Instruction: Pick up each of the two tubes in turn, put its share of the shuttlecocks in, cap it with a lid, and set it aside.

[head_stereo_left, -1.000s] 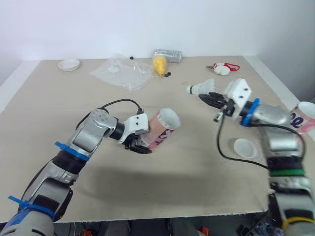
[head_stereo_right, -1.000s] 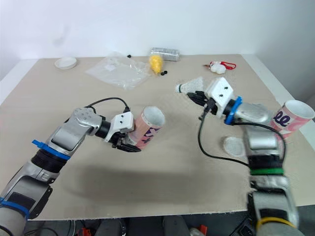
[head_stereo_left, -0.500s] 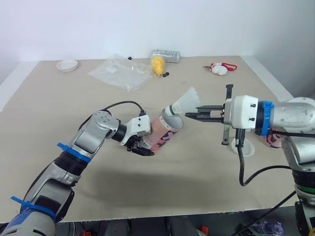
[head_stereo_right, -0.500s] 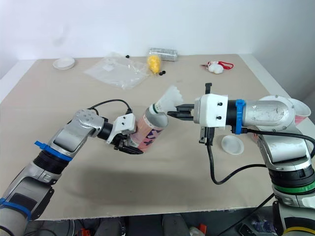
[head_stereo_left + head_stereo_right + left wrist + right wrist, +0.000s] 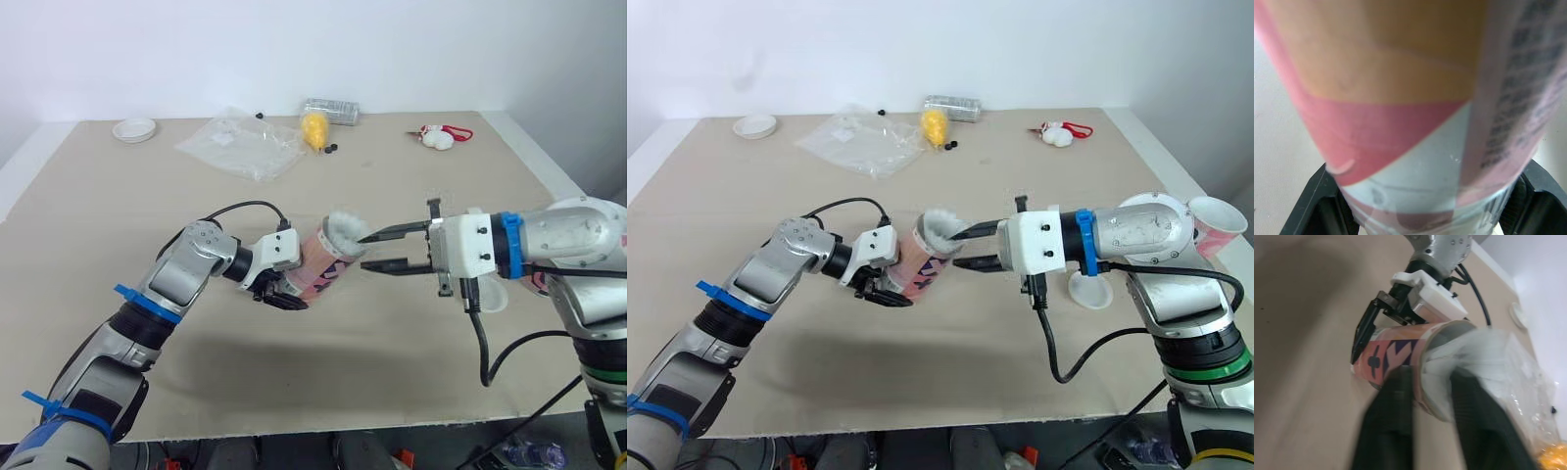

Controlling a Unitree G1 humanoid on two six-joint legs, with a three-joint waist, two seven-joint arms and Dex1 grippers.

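We see the left gripper (image 5: 286, 290) clamped around the lower part of the pink tube (image 5: 323, 266), holding it above the table (image 5: 118, 215) and tilted so that its mouth faces the right arm. A shuttlecock (image 5: 343, 227) sits in that mouth with its white feathers sticking out past the rim. The right gripper (image 5: 365, 251) is level with the mouth, just beside it. Its two black fingers are slightly apart with nothing between them, and the upper fingertip is close to the feathers. The second tube (image 5: 1213, 223) lies at the table's right edge, behind the right arm. A white lid (image 5: 1087, 290) rests on the table partly under that arm. At the far side we see a clear plastic bag (image 5: 240, 147) and another white lid (image 5: 134, 128) near the far left corner.
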